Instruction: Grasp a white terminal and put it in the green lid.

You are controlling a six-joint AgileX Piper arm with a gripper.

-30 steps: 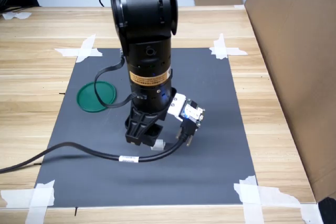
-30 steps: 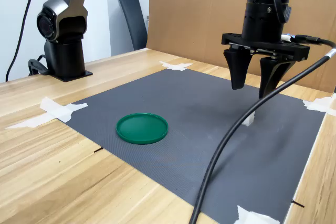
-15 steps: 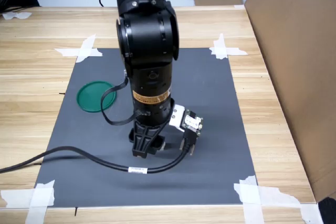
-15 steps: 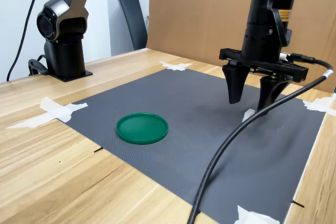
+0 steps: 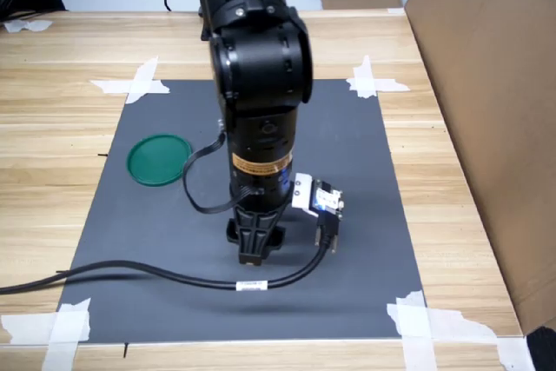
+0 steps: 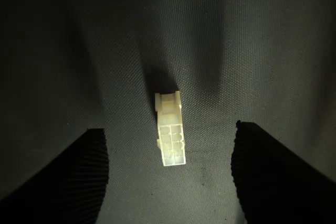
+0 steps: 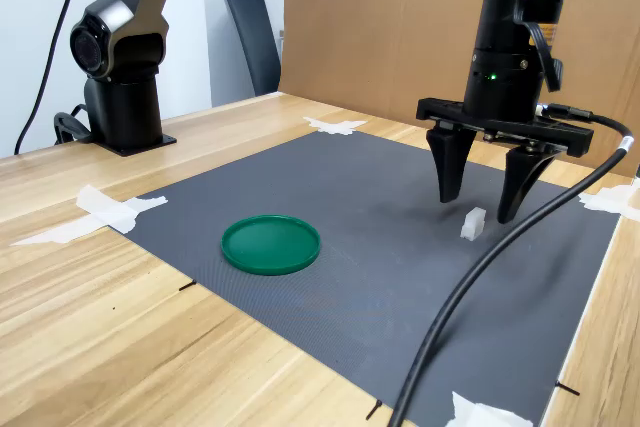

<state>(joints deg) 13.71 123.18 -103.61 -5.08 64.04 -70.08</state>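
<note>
The claw (image 7: 482,209) hangs wide open over the dark mat (image 7: 350,247), its two fingers (image 6: 79,177) either side of the white terminal (image 7: 473,222), not touching it. The terminal (image 6: 169,129) stands upright on the mat toward the tabletop's cardboard-walled edge, well apart from the green lid (image 7: 271,243). To grasp cleanly, lower straight until the fingertips flank its long sides, stay centred, then close gently so it doesn't skid or twist.

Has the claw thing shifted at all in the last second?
Yes. In the second exterior view the gripper has dropped toward the grey mat, its open jaws now straddling the white terminal.
</note>
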